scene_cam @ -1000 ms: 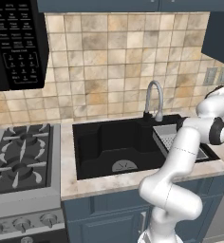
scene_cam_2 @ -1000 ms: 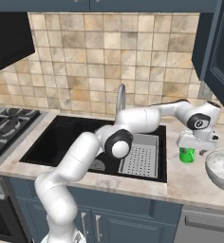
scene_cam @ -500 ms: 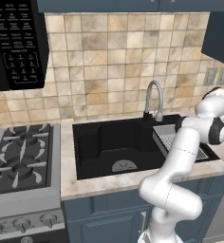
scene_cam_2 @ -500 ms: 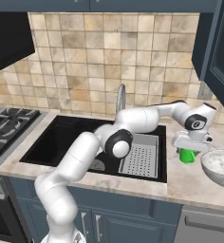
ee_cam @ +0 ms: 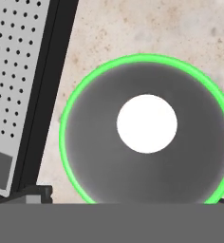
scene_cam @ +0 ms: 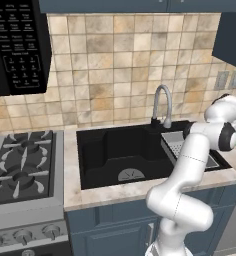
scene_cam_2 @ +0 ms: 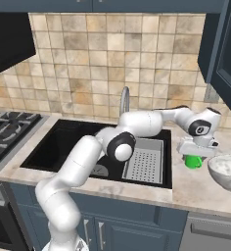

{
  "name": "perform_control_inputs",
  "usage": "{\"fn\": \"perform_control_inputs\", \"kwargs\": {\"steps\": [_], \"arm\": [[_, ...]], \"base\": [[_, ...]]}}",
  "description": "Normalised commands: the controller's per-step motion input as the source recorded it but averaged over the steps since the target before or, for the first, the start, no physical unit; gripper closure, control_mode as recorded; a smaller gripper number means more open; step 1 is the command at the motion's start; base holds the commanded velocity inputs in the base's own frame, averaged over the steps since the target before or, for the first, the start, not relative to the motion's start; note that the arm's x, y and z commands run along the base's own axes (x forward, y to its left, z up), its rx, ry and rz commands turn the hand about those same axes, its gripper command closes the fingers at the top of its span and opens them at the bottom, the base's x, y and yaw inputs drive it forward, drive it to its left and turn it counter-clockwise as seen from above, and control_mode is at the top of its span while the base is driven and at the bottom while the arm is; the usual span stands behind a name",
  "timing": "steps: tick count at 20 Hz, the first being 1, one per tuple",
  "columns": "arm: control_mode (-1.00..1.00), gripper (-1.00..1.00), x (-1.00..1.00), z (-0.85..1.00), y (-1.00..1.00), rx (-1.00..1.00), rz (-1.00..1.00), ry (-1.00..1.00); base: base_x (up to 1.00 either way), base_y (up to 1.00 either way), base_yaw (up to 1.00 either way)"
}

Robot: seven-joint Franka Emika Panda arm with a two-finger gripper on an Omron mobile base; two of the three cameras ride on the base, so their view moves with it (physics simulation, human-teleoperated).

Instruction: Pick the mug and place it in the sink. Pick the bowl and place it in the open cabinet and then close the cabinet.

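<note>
The bright green mug (scene_cam_2: pixel 192 162) stands upright on the counter just right of the sink's grey perforated tray (scene_cam_2: pixel 144 159). In the hand view I look straight down into the mug (ee_cam: pixel 147 161), with its green rim, grey inside and white bottom. My gripper (scene_cam_2: pixel 196 153) hangs directly over it, open, with a dark fingertip (ee_cam: pixel 37 192) outside the rim at the left. The marbled bowl (scene_cam_2: pixel 228 170) sits right of the mug. The black sink (scene_cam: pixel 121 150) lies left of the tray. The cabinet (scene_cam_2: pixel 224 46) hangs at the upper right, its door open.
A curved metal tap (scene_cam_2: pixel 125 100) rises behind the sink. A stove (scene_cam: pixel 20 160) is left of the sink, with a black microwave (scene_cam: pixel 15 47) above it. Outlets (scene_cam: pixel 228 79) sit on the tiled wall. My arm arches across the basin.
The hand has sunk a little lower over the mug. The bowl has shifted a little left and back, towards the mug.
</note>
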Motion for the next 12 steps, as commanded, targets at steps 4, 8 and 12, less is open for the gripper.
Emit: {"fn": "perform_control_inputs", "kwargs": {"steps": [4, 8, 12], "arm": [[-1.00, -1.00, 0.00, -0.34, -0.08, 0.04, 0.08, 0.00], [-1.00, 1.00, 0.00, -0.22, 0.00, 0.04, 0.06, 0.00], [-1.00, 1.00, -0.03, -0.16, 0.00, 0.06, 0.04, 0.00]], "base": [[0.00, 0.00, 0.00], [0.00, 0.00, 0.00], [0.00, 0.00, 0.00]]}}
